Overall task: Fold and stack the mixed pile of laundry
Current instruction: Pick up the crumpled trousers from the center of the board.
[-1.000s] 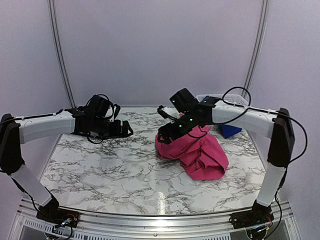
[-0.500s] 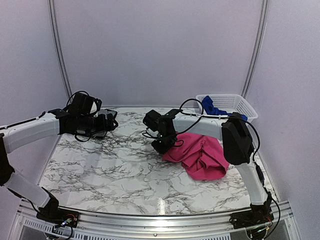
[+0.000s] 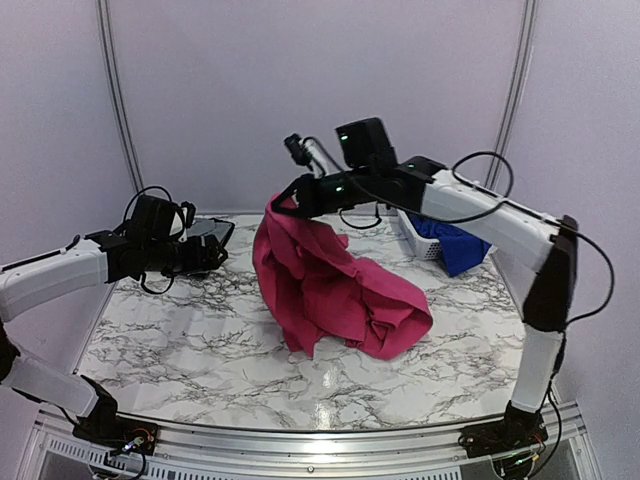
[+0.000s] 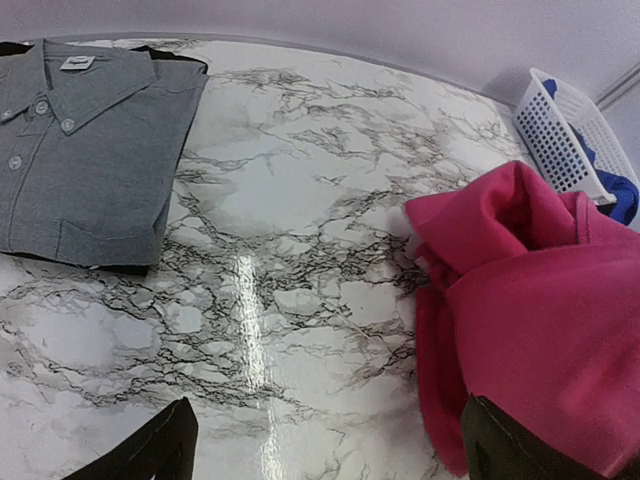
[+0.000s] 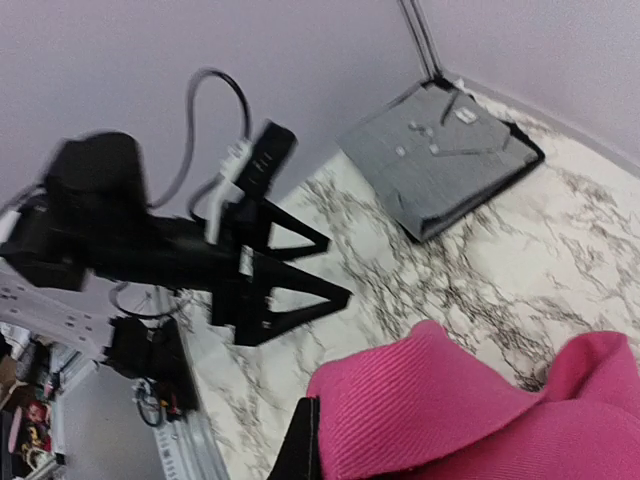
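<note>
place: robot lab test booth
walls: plain pale lilac panels (image 3: 220, 100) on three sides, metal poles (image 3: 119, 110) in the corners
table: marble-print top (image 3: 200, 340) on an aluminium rail (image 3: 300, 442)
rig: left arm (image 3: 50, 275) and right arm (image 3: 480, 210), cabled, bolted at the rail

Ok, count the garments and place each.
3: pink garment hanging from the right hand; blue garment spilling from the basket; grey shirt folded on the table, far left. The basket may hide more.
</note>
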Controlling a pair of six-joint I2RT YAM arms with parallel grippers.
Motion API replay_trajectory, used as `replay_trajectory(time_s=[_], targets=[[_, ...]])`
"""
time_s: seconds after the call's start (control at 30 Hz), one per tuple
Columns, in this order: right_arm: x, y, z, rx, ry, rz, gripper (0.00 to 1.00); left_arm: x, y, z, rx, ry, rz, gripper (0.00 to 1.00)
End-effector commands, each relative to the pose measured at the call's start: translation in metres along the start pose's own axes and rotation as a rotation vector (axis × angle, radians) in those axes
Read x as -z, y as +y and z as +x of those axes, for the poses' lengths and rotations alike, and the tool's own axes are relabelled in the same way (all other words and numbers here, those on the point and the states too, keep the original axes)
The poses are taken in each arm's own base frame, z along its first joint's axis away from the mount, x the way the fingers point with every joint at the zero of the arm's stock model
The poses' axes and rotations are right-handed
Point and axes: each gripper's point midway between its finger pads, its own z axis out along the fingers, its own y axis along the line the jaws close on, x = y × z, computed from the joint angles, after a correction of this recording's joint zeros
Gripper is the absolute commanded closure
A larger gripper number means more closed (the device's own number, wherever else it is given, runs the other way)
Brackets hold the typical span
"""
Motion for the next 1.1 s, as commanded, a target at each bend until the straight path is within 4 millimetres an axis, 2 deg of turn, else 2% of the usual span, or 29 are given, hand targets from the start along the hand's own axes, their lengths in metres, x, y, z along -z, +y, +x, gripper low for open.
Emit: replay_trajectory(time_s=[0.0,0.03,0.07,0.1,0.17,0.23,0.33,0.43,0.5,0.57,0.67,0.7,0.73,0.77,0.83,0.87,0.97,1.07], targets=[[0.11,0.024,-0.067,-0.081,-0.368,-0.195,1.0,0.012,-0.023,-0.005,-0.04,-0.071,0.15,0.06],[0.128,0.001,-0.059,-0.126,-0.41,-0.133,1.0,0.013,-0.029,-0.002,-0.053,-0.075,0.184,0.06],[0.143,-0.036,-0.035,-0.208,-0.416,-0.035,1.0,0.014,-0.037,0.004,-0.082,-0.077,0.214,0.06],[0.157,-0.055,-0.025,-0.256,-0.43,0.019,1.0,0.014,-0.043,0.011,-0.103,-0.068,0.231,0.06],[0.152,-0.103,0.039,-0.389,-0.32,0.152,1.0,0.01,-0.054,0.028,-0.157,-0.039,0.253,0.06],[0.144,-0.129,0.091,-0.447,-0.22,0.247,1.0,0.001,-0.056,0.049,-0.184,0.008,0.244,0.06],[0.137,-0.163,0.165,-0.557,-0.08,0.364,1.0,-0.011,-0.052,0.068,-0.206,0.037,0.216,0.07],[0.148,-0.189,0.219,-0.641,-0.004,0.479,1.0,-0.022,-0.041,0.082,-0.211,0.072,0.168,0.09],[0.156,-0.198,0.241,-0.672,0.026,0.528,1.0,-0.027,-0.034,0.088,-0.214,0.084,0.134,0.09],[0.16,-0.202,0.251,-0.667,0.054,0.56,1.0,-0.031,-0.022,0.095,-0.223,0.096,0.074,0.08],[0.166,-0.207,0.26,-0.636,0.127,0.614,0.95,-0.04,0.014,0.108,-0.203,0.141,-0.112,0.07],[0.17,-0.21,0.26,-0.62,0.151,0.644,0.86,-0.043,0.019,0.114,-0.202,0.166,-0.136,0.07],[0.175,-0.212,0.26,-0.603,0.175,0.678,0.7,-0.046,0.02,0.12,-0.201,0.194,-0.135,0.08],[0.181,-0.213,0.256,-0.582,0.184,0.705,0.55,-0.049,0.018,0.125,-0.192,0.214,-0.125,0.08],[0.19,-0.209,0.236,-0.518,0.157,0.717,0.37,-0.056,0.014,0.133,-0.177,0.249,-0.103,0.1],[0.192,-0.202,0.224,-0.482,0.129,0.7,0.31,-0.059,0.012,0.136,-0.174,0.261,-0.097,0.11],[0.188,-0.171,0.186,-0.338,0.066,0.622,0.25,-0.07,0.012,0.14,-0.166,0.285,-0.11,0.17],[0.161,-0.125,0.164,-0.156,0.072,0.513,0.22,-0.081,0.009,0.144,-0.141,0.316,-0.11,0.24]])
